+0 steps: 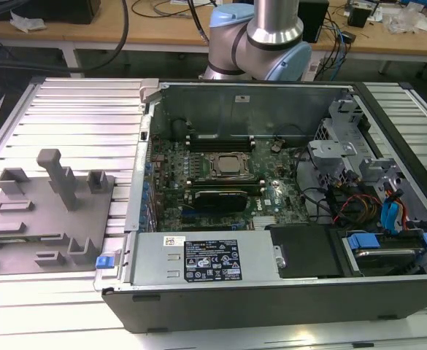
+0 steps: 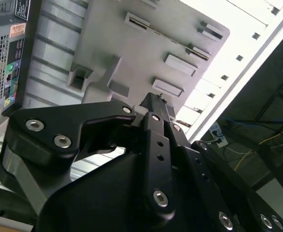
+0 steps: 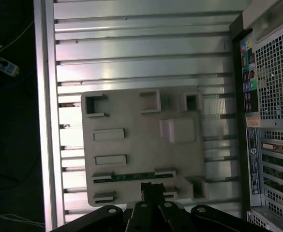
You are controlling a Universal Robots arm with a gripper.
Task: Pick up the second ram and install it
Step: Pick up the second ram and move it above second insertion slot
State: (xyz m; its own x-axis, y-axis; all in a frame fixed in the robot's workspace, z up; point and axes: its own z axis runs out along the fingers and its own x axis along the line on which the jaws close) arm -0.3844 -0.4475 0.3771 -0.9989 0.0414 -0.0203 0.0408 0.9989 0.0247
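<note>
Black gripper (image 3: 152, 186) linkages crowd the foreground in both wrist views. The fingers (image 3: 147, 189) are pressed together with nothing between them, and the claw hangs over a grey moulded holder tray (image 3: 131, 111) without touching it.

The second ram (image 3: 131, 177) shows in the first wrist view as a thin green strip seated in a long slot of that tray. The slot runs along the tray edge closest to the fingertips, which are just beside it in that view. Around the slot, the tray carries raised rectangular pockets and blocks. In the second wrist view the gripper (image 2: 156, 99) is seen against the same tray (image 2: 131, 53).

The tray rests on a ribbed metal table (image 1: 82, 109), toward the table's edge at the exterior view's left. An open computer case (image 1: 271, 299) lies just beside the tray on the table, and its perforated rear panel (image 3: 272, 72) appears in the first wrist view.

Inside the case the exterior view shows a green motherboard (image 1: 271, 193) with a processor socket (image 1: 226, 166) at its middle. Long black memory slots (image 1: 220, 137) lie beyond the socket. A labelled power supply (image 1: 206, 259) sits along the case's near wall, with bundled cables (image 1: 352, 200) toward the exterior view's right. The robot arm (image 1: 264, 33) rises behind the case's far wall.
</note>
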